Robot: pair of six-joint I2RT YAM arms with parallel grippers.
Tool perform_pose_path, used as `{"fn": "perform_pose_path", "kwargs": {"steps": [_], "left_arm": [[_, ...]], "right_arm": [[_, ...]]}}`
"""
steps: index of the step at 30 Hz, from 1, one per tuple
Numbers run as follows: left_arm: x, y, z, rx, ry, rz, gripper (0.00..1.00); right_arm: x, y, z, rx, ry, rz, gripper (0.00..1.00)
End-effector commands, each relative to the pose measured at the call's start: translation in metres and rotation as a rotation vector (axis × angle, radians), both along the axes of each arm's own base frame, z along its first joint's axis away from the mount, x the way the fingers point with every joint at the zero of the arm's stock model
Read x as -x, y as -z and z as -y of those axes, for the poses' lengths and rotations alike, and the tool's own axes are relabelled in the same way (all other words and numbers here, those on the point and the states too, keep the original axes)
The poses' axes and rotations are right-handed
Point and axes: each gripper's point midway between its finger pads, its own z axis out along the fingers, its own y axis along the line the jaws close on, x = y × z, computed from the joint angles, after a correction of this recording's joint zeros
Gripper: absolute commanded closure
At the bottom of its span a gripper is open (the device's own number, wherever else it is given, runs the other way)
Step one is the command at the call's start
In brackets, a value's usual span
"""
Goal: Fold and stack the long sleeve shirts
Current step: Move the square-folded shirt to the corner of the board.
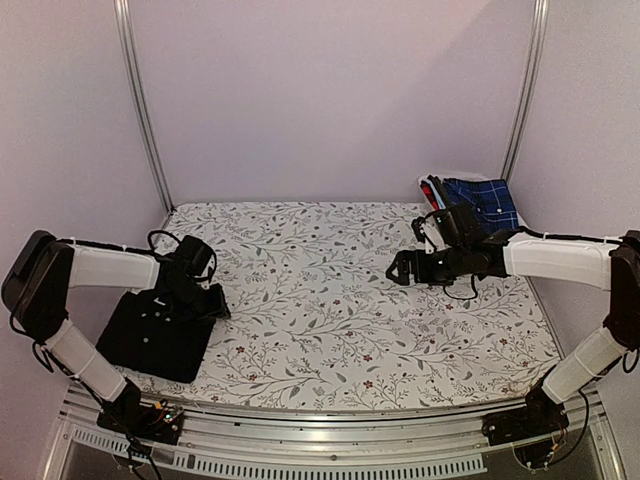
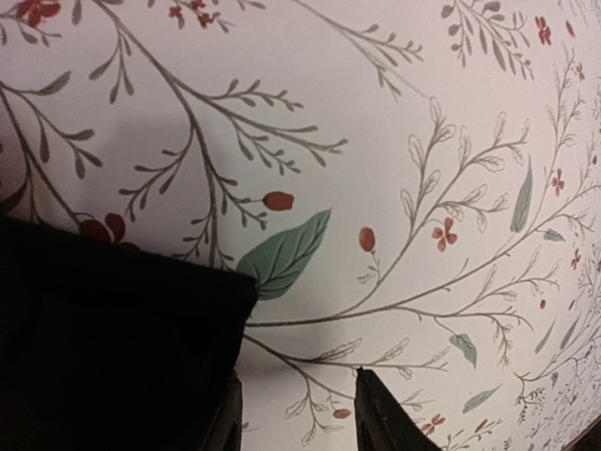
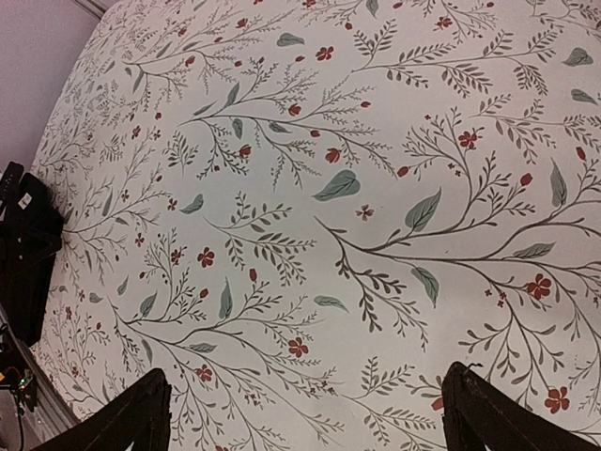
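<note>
A black long sleeve shirt (image 1: 155, 335) lies folded into a rectangle at the front left of the floral table cover. My left gripper (image 1: 207, 297) hovers over the shirt's far right corner. In the left wrist view the shirt (image 2: 113, 338) fills the lower left. Its edge runs beside the left finger (image 2: 228, 421), and only table cover shows between the two fingers. That gripper (image 2: 296, 406) is partly open and holds nothing. My right gripper (image 1: 400, 268) hangs above the middle right of the table. It is wide open (image 3: 310, 413) over bare cloth.
A blue checked shirt (image 1: 484, 200) lies bunched with other clothes at the back right corner. Metal frame posts (image 1: 140, 100) rise at both back corners. In the right wrist view the black shirt and left arm (image 3: 26, 249) show at the left edge.
</note>
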Motion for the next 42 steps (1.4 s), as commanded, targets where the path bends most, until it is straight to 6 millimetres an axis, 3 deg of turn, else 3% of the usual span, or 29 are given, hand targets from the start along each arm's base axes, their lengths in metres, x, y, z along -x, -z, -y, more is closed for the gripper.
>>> {"fn": "perform_pose_path", "kwargs": {"steps": [1, 6, 12, 22, 31, 36, 42], "left_arm": [[0.012, 0.011, -0.024, -0.054, -0.021, -0.066, 0.59], [0.006, 0.006, -0.022, -0.044, -0.010, -0.057, 0.58], [-0.008, -0.021, -0.009, -0.011, 0.014, 0.000, 0.56], [-0.033, -0.081, 0.044, 0.042, 0.122, 0.165, 0.46], [-0.052, -0.147, 0.116, 0.133, 0.316, 0.384, 0.24], [-0.059, -0.181, 0.136, 0.199, 0.381, 0.488, 0.03], [-0.061, -0.224, 0.143, 0.257, 0.404, 0.629, 0.00]], "right_arm": [[0.001, -0.005, 0.003, -0.010, 0.015, 0.011, 0.01], [0.000, -0.004, 0.002, -0.014, 0.016, 0.004, 0.01], [0.003, -0.004, 0.005, -0.009, 0.021, 0.001, 0.01], [0.000, -0.015, 0.014, 0.026, 0.052, 0.024, 0.01], [-0.009, -0.056, 0.016, -0.005, 0.092, 0.113, 0.01], [-0.011, -0.085, -0.001, -0.048, 0.114, 0.195, 0.01], [-0.018, -0.110, -0.026, -0.103, 0.133, 0.264, 0.01]]}}
